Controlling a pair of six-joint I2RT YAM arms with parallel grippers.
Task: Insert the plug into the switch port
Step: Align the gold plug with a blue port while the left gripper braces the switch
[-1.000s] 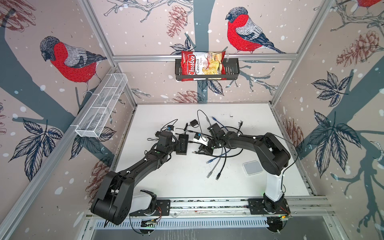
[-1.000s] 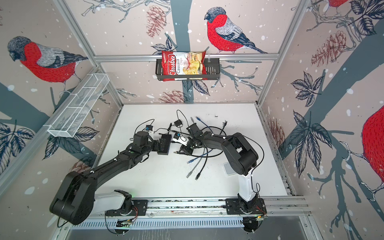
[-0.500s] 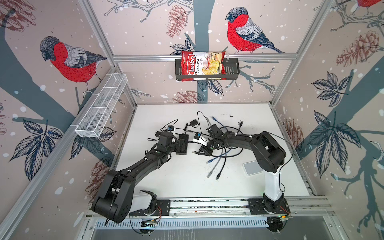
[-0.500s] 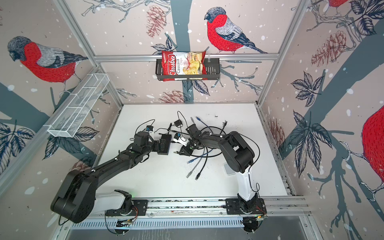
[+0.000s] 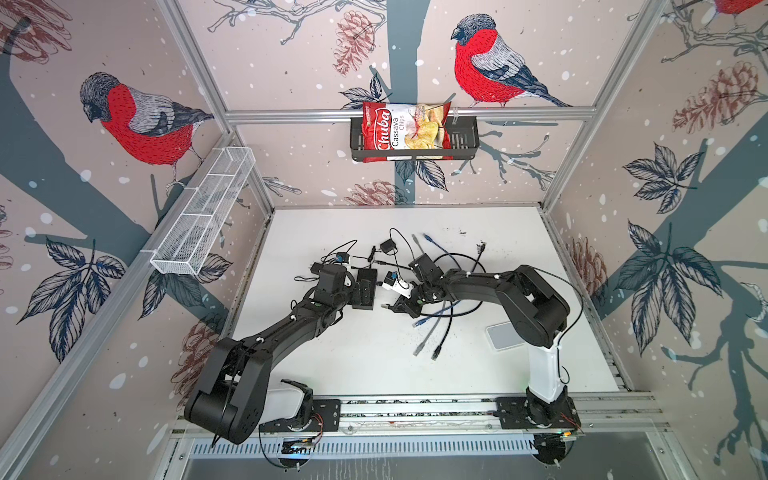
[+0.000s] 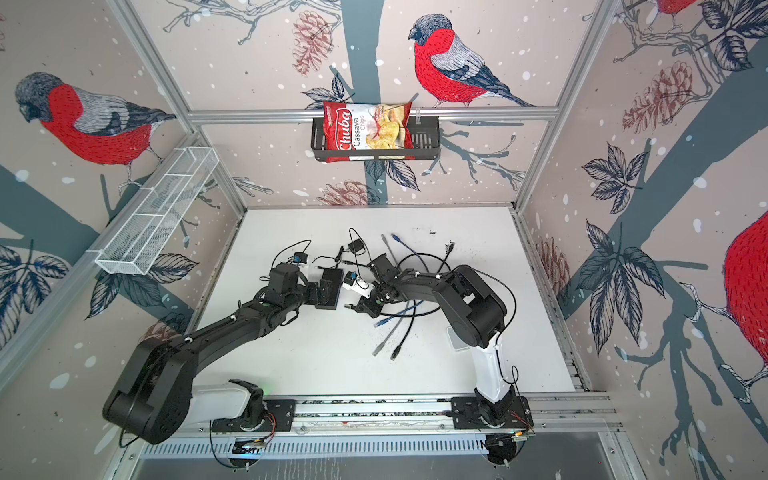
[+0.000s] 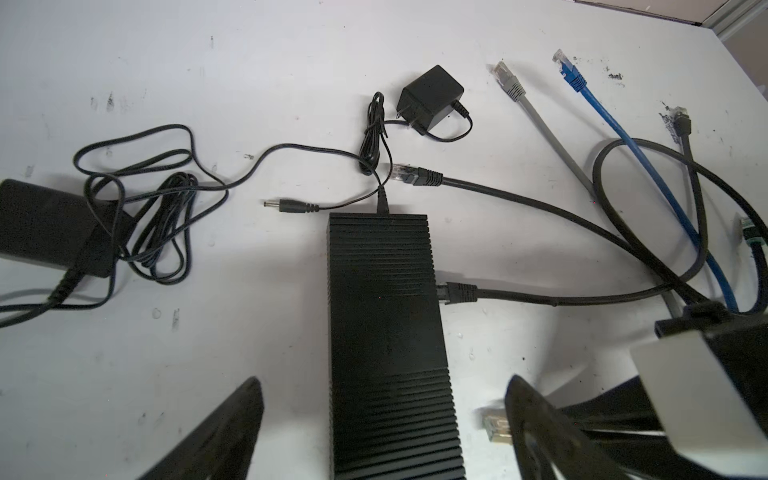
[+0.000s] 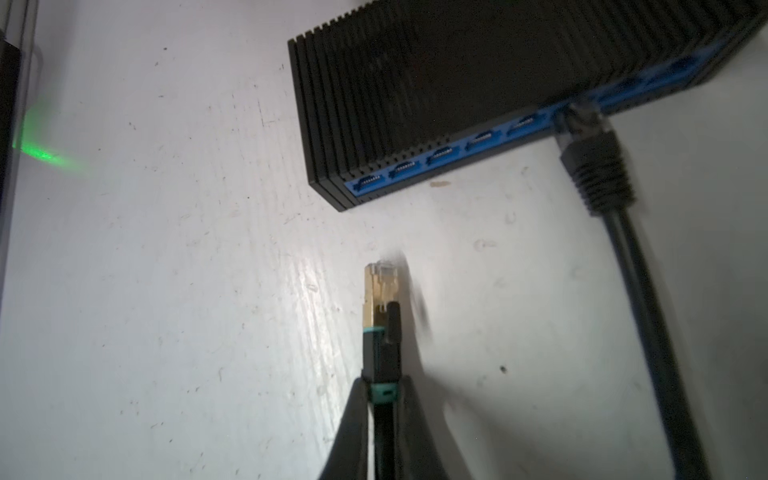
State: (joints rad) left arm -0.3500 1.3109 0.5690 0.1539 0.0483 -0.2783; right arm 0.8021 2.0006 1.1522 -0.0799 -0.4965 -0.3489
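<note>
The left claw (image 7: 384, 382) is spread wide open, one finger on either side of the black network switch (image 7: 386, 291) on the white surface (image 7: 166, 332). The right claw (image 8: 382, 386) is clamped on the gold-tipped Ethernet plug (image 8: 380, 286). That plug's just right of the switch's near end, close to its blue port row (image 8: 440, 156) but not touching.

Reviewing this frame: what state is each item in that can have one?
switch: lying flat, one port occupied, other visible ports empty
black Ethernet cable: plugged into switch
gold plug: gripped, not inserted, short of the ports
right gripper: shut on gold plug
left gripper: open, straddling switch
barrel plug: loose, unplugged
</note>
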